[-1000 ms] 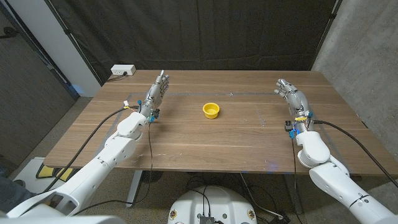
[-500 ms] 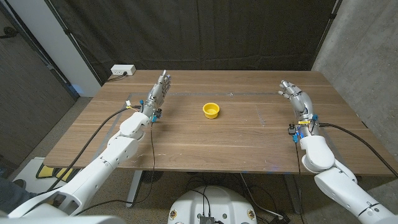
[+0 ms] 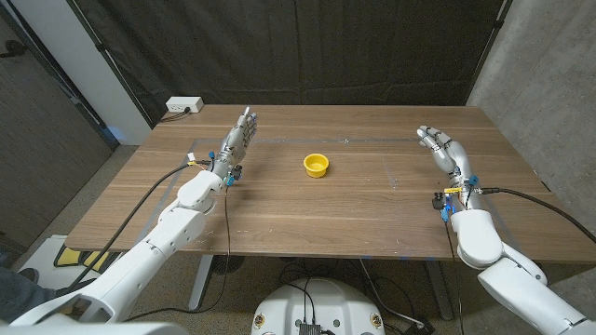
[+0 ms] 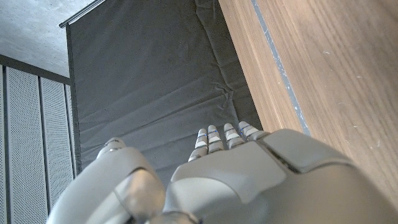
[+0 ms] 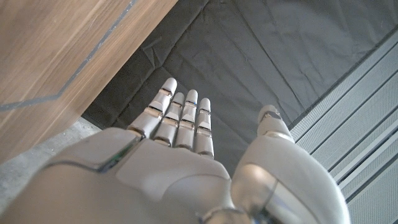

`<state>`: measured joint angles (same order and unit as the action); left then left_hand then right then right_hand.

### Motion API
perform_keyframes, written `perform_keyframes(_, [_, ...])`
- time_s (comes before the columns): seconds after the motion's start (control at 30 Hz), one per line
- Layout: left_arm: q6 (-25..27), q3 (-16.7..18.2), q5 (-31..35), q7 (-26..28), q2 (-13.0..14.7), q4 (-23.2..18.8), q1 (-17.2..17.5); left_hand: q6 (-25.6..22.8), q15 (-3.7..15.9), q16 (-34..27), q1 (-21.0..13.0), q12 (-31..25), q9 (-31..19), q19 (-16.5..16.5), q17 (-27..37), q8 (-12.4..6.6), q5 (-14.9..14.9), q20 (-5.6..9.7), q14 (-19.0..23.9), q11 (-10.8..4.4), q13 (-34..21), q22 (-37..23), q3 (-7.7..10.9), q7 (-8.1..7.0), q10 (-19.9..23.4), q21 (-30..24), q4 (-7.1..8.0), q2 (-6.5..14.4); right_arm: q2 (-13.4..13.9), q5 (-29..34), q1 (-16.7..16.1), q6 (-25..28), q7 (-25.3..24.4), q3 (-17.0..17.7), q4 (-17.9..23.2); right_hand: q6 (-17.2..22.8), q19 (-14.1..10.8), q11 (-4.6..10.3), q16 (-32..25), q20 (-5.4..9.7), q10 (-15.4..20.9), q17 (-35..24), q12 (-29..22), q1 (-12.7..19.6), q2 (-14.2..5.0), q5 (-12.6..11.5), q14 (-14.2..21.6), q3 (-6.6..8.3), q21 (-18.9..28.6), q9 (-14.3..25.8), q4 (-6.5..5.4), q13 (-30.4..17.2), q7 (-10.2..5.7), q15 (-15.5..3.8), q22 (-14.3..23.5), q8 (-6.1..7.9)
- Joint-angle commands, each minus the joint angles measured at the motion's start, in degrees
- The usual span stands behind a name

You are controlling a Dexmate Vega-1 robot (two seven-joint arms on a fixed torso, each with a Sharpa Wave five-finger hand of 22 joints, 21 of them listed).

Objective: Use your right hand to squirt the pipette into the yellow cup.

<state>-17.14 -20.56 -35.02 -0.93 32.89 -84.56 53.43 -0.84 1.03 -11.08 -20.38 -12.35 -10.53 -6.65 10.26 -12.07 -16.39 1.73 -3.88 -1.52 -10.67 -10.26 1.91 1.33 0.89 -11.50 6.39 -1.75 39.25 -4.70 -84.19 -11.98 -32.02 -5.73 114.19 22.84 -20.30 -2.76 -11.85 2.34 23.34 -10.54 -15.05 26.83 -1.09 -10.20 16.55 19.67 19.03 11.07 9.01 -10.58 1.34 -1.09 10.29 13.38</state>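
On the near part of the wooden counter (image 3: 307, 209), two white arms reaching in from the bottom corners, bare boards between them. Further in on the left side, the left robot hand (image 3: 237, 140), fingers straight and together, pointing toward the far edge, holding nothing. From the left wrist camera, the same left robot hand (image 4: 230, 171) seen along its palm, fingertips (image 4: 214, 134) extended side by side over the counter's edge, dark curtain beyond. On the right side, at about the same depth, the right robot hand (image 3: 440, 147), fingers stretched out and slightly spread, thumb apart, nothing in its grasp. From the right wrist camera, the right robot hand (image 5: 186, 162) likewise open, fingers (image 5: 180, 115) straight, thumb standing off to one side. Between the two hands, near the counter's middle and well apart from both, the yellow cup (image 3: 317, 165), upright, mouth up. At the far left corner, a white power strip (image 3: 183, 105) lying by the edge. Behind the counter, a black curtain (image 3: 307, 46) hanging across the back.
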Motion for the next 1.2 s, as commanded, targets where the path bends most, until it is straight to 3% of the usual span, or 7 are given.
perform_keyframes(0.03, [-0.7, 0.24, -0.58, -0.7, 0.31, -0.72, 0.99, -0.47, 0.08, -0.06, -0.23, -0.28, -0.15, 0.02, 0.08, -0.22, -0.4, 3.4, 0.26, -0.56, -0.18, -0.12, 0.03, -0.09, 0.56, -0.37, -0.28, 0.57, 2.41, 9.1, -3.03, 13.4, -3.21, 0.31, 7.03, 0.95, 0.4, -0.08, 0.25, 2.67, -0.47, -0.04, 0.21, 0.79, 0.19, 0.07, -0.19, -0.24, -0.23, 0.24, 0.0, -0.19, -0.27, 0.0, 0.06, 0.24])
perform_keyframes(0.3, [-0.99, 0.38, -0.91, -1.33, 0.41, 0.0, 0.95, -1.2, 0.77, 0.21, -0.55, -0.29, -0.16, 0.0, 0.09, -0.33, -0.34, 3.47, -0.18, -1.18, -0.18, -0.13, 0.05, -0.72, 0.97, -0.31, -0.38, 0.92, 3.12, 11.38, -3.33, 20.28, -3.75, -0.38, 9.98, 3.01, 0.07, -0.09, 0.33, 2.49, 0.09, 0.11, 0.19, 1.85, 1.05, -0.1, 0.31, -0.45, -0.53, 0.29, 0.45, -0.19, -0.25, -0.02, 0.04, 0.77])
perform_keyframes(0.43, [-1.52, 0.41, -1.26, -2.31, 0.44, 0.54, 0.89, -1.42, 0.84, 0.23, -0.64, -0.28, -0.16, -0.06, 0.09, -0.36, -0.32, 3.4, -0.19, -1.16, -0.19, -0.14, 0.04, -0.81, 1.06, -0.28, -0.41, 1.02, 3.31, 12.9, -3.04, 24.79, -4.26, -1.48, 11.61, 3.42, 2.44, 0.14, 1.65, 1.57, -1.77, 0.24, 1.3, 4.39, 2.24, -0.49, -3.18, -0.66, -2.47, 0.46, 0.61, -0.2, -1.84, 1.05, 0.03, 0.35])
perform_keyframes(0.73, [-1.47, 0.42, -1.61, -3.31, 0.79, 0.8, 0.89, -1.87, 0.85, 0.24, -0.79, -0.22, -0.17, -0.21, 0.09, -0.44, -0.28, 3.09, -0.14, -1.22, -0.19, -0.14, 0.02, -0.72, 1.12, -0.2, -0.46, 1.17, 3.69, 14.16, -2.68, 30.3, -5.01, -3.37, 13.01, 4.94, 3.44, 0.29, 1.82, 1.25, -2.86, 0.24, 1.87, 5.5, 2.23, -0.62, -4.78, -0.74, -3.49, 0.61, 0.36, -0.21, -3.5, 1.53, 0.03, 0.62])
perform_keyframes(0.8, [-1.44, 0.47, -1.83, -3.48, 0.83, 0.78, 1.03, -1.89, 0.84, 0.25, -0.83, -0.21, -0.17, -0.26, 0.09, -0.42, -0.27, 3.02, -0.14, -1.34, -0.19, -0.15, 0.01, -0.71, 1.13, -0.18, -0.47, 1.21, 4.22, 14.64, -2.24, 32.87, -4.53, -4.01, 13.68, 5.48, 4.04, 0.93, 1.86, 1.01, -3.67, 0.23, 2.22, 5.98, 2.21, -0.64, -5.5, -0.77, -3.99, 0.66, 0.3, -0.21, -3.95, 1.84, 0.03, 0.68])
perform_keyframes(1.2, [-1.68, 0.8, -1.6, -3.82, 1.84, -0.4, 1.65, -2.12, 0.79, 0.23, -1.01, -0.22, -0.18, -0.33, 0.09, -0.35, -0.2, 2.76, 0.0, -1.38, -0.2, -0.16, -0.05, -0.64, 1.45, -0.15, -0.52, 1.39, 5.5, 15.94, 1.13, 40.06, -4.19, -8.38, 13.81, 7.79, 4.69, 1.57, 1.8, 0.79, -4.56, 0.25, 2.56, 6.88, 2.49, -0.68, -6.49, -0.95, -4.77, 0.72, 0.27, -0.21, -4.44, 2.08, 0.03, 1.25])
